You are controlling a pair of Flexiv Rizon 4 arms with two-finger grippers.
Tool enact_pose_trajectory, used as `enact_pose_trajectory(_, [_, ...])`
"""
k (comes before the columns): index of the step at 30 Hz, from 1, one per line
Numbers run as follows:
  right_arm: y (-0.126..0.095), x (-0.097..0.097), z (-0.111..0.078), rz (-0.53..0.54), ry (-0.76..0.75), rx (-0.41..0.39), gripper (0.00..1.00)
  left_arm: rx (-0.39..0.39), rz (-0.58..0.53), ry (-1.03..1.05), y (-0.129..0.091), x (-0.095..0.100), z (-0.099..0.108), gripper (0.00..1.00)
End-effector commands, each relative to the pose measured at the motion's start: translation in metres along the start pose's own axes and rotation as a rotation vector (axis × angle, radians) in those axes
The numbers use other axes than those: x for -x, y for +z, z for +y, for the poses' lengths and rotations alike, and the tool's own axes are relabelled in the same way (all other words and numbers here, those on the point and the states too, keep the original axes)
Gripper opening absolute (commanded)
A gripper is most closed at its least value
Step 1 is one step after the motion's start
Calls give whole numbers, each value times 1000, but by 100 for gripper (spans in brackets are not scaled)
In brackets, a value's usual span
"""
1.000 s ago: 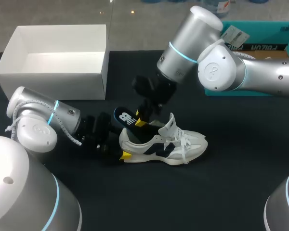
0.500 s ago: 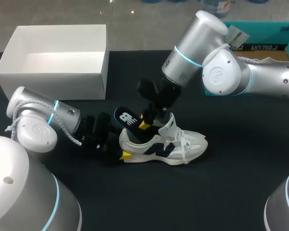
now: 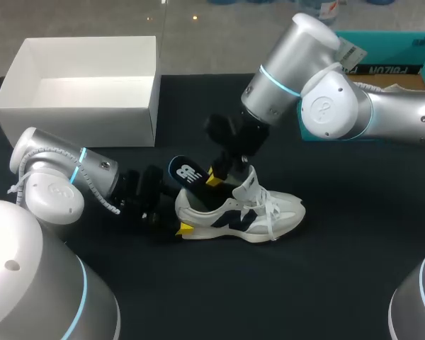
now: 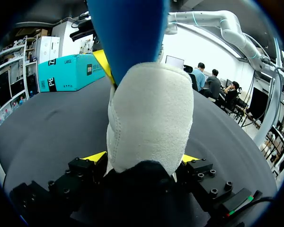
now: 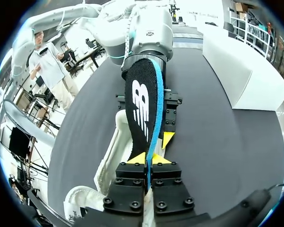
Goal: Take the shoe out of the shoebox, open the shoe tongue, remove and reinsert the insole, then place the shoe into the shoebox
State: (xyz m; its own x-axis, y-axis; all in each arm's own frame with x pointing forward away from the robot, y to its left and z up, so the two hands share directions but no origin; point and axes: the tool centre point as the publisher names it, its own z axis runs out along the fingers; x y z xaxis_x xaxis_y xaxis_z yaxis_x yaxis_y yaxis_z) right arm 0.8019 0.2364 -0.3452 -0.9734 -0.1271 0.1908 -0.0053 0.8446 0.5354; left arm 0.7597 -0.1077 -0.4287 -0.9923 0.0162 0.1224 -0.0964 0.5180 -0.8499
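A white sneaker with dark side marks lies on the black table, toe to the right. Its black insole with a blue edge sticks up out of the heel opening. My right gripper comes down from the back right and is shut on the insole's edge, with both yellow tips pinching it. My left gripper lies low at the shoe's left end, its fingers against both sides of the white heel. Behind it the insole's blue underside rises.
The open white shoebox stands at the back left, also visible beside the right arm. A teal box sits at the back right behind the right arm. Bare black tabletop lies in front of the shoe.
My right gripper's fingers have closed onto the insole, and the right arm has shifted slightly to the right. The left arm and the shoe have stayed put.
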Motion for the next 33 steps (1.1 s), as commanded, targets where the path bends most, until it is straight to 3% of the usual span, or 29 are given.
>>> enact_pose_trajectory(1, [-3, 0, 5, -6, 0, -4, 0, 3, -1, -1, 2, 0, 3, 0])
enact_pose_trajectory(9, [-19, 2, 22, -62, -30, 45, 0, 3, -1, -1, 2, 0, 3, 0])
enact_pose_trajectory(24, [-72, 12, 61, -202, -70, 146, 0, 3, -1, -1, 2, 0, 3, 0])
enact_pose_trajectory(33, [-72, 12, 61, -202, -70, 146, 0, 3, -1, -1, 2, 0, 3, 0])
